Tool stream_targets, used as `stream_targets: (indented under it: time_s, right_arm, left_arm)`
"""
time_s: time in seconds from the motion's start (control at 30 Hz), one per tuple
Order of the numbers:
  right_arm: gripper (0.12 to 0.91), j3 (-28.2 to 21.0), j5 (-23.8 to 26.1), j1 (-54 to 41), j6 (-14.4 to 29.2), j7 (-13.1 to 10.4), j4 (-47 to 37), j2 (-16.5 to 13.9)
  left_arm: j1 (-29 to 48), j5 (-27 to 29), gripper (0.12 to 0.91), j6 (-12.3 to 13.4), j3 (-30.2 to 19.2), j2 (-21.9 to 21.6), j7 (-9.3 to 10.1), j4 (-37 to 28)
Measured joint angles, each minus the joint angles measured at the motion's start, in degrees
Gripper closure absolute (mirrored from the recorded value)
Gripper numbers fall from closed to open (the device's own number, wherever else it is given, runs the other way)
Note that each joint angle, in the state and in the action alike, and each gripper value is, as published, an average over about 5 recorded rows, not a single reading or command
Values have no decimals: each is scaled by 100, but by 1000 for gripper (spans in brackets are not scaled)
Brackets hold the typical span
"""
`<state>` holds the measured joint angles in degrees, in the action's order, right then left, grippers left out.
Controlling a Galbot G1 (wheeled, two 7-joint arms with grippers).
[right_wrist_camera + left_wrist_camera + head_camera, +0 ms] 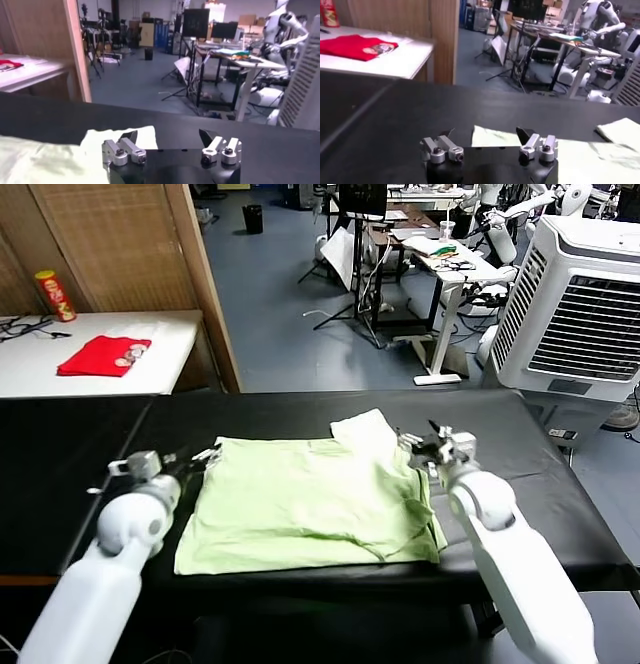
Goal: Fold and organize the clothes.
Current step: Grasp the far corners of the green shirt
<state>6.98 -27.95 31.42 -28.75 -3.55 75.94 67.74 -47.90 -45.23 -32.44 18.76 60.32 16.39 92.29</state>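
The pale yellow-green T-shirt [310, 504] lies partly folded on the black table [280, 412], one sleeve [365, 430] sticking out toward the far side. My left gripper [192, 456] is open just off the shirt's far left corner, which shows in the left wrist view [492, 137]. My right gripper [418, 439] is open at the shirt's far right edge, beside the sleeve; the sleeve shows in the right wrist view [100, 140] under one finger [129, 136]. Both grippers hold nothing.
A white side table [170, 344] at far left carries a bright red cloth [103, 355] and a red can [54, 295]. A wooden panel [205, 279] stands behind. A white air cooler [575, 304] stands right, with desks and tripods beyond.
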Motion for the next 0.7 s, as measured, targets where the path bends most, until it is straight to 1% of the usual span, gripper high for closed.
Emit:
stream_targets:
  time_s: [0.13, 0.33, 0.53, 0.63, 0.7]
  right_arm:
    - [227, -249, -6, -426, -52, 77, -652, 170]
    - [227, -429, 90, -763, -108, 136, -1283, 414]
    - [227, -391, 140, -859, -211, 179, -1644, 623]
    - [234, -354, 145, -849, -238, 215, -1703, 685]
    - [271, -330, 155, -835, -248, 238, -1721, 709]
  left_arm:
    - [412, 56, 232, -48, -203, 140, -79, -576]
    - [717, 63, 232, -99, -282, 283, -150, -1181]
    - [866, 103, 232, -99, -326, 320, -415, -1493]
    - [915, 155, 266, -80, -343, 329, -497, -1588]
    - [939, 171, 329, -76, -350, 330, -535, -1647]
